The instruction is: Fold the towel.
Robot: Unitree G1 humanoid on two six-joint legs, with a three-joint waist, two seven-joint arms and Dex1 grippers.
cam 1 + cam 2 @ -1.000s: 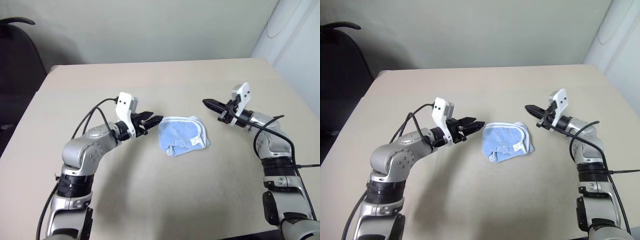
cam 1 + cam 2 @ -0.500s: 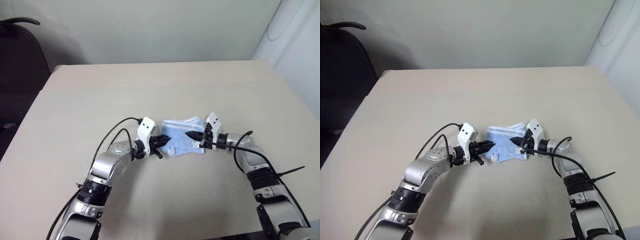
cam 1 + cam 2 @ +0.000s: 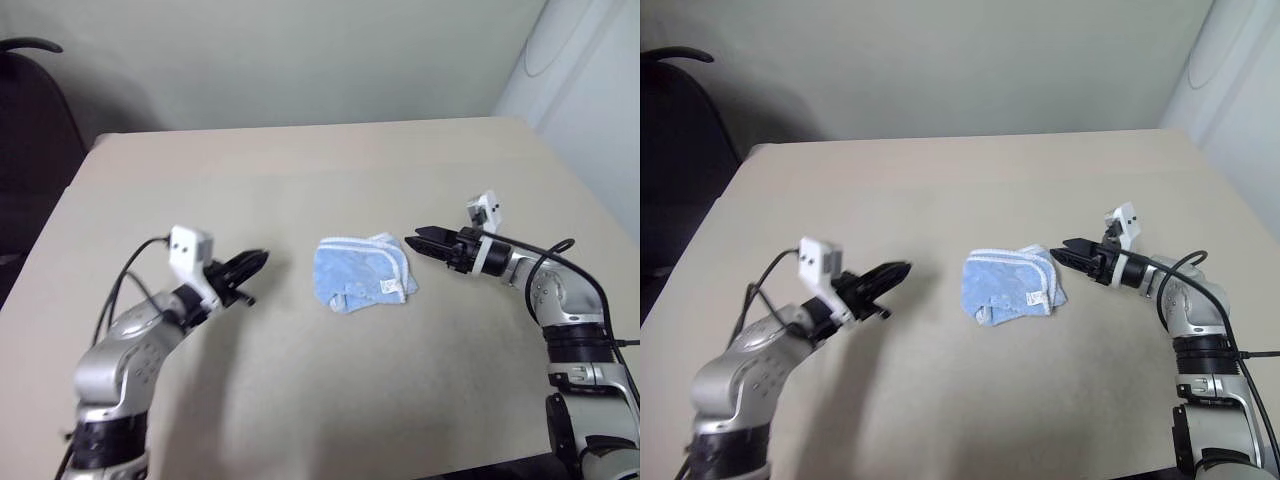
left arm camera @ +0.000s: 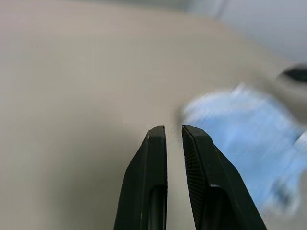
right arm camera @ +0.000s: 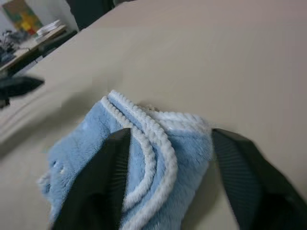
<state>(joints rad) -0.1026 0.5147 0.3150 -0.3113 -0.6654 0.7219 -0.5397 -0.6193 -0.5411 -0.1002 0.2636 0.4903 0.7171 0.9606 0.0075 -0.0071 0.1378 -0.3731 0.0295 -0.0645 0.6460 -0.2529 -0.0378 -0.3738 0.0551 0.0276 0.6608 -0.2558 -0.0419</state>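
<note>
1. Folded towel (image 3: 362, 273), light blue terry with white stitched edging, lying near the middle of the beige desk (image 3: 300, 170), a little to the right of centre.
2. Bunched into a compact, rounded bundle rather than a flat rectangle; several white edges stacked along the far and right side, a small white label at the near right corner.
3. Left gripper (image 3: 252, 262) well apart from the towel, on its left, above the desk and pointing toward the towel.
4. In the left wrist view, two black fingers (image 4: 152, 163) almost together with only a narrow slit between them, nothing inside; jaws nearly clenched and empty.
5. Same view: towel (image 4: 240, 129) blurred, lying beyond and to one side of the fingertips, not touching them.
6. Right gripper (image 3: 1072, 251) just beside the right edge of the towel, pointing left toward it.
7. In the right wrist view, black fingers (image 5: 108, 172) spread wide, one on each side of the layered white edging of the towel (image 5: 81, 158); jaws released, not pressing the cloth.
8. Cannot tell whether the right fingertips touch the cloth.
9. Dark chair (image 3: 30, 110) at the far left, beside the desk.
10. Pale wall (image 3: 300, 50) beyond the far edge of the desk.
</note>
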